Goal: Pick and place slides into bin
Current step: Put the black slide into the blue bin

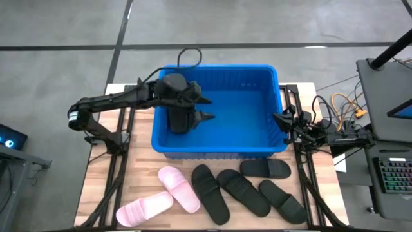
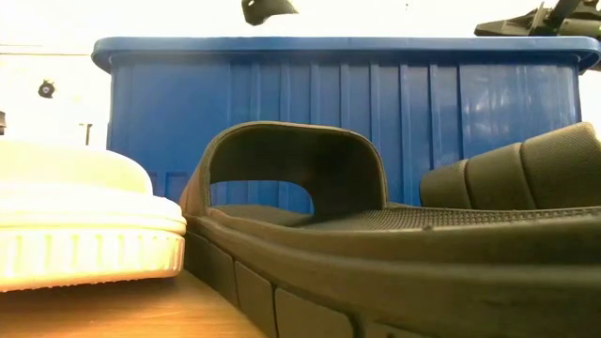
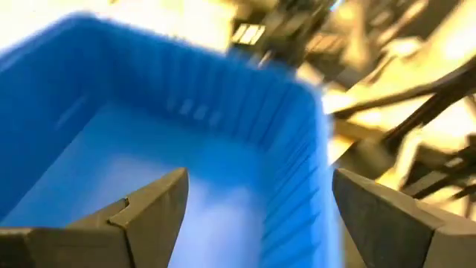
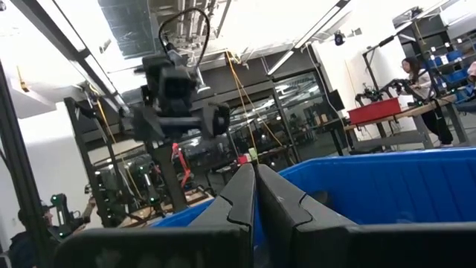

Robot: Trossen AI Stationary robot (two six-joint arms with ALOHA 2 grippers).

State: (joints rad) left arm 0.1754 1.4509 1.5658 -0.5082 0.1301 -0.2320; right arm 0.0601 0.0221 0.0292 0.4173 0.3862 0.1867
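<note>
The blue bin (image 1: 219, 109) stands at the middle of the table's far half. My left gripper (image 1: 206, 108) hangs over the bin's left part, open and empty; its wrist view (image 3: 260, 193) looks down onto the bin's bare floor (image 3: 171, 171). A dark shape (image 1: 178, 121) lies under its body; I cannot tell whether it is a slide or part of the arm. My right gripper (image 1: 278, 119) is shut and empty at the bin's right rim (image 4: 256, 193). Two pink slides (image 1: 180, 188) (image 1: 145, 209) and several black slides (image 1: 243, 191) lie flat on their soles on the table near the bin's near wall.
Cables and a dark stand (image 1: 386, 96) lie off the table's right edge. In the low view a black slide (image 2: 376, 253) and a pink slide (image 2: 84, 225) fill the foreground before the bin's wall (image 2: 338, 113). A person (image 4: 420, 82) stands far back in the room.
</note>
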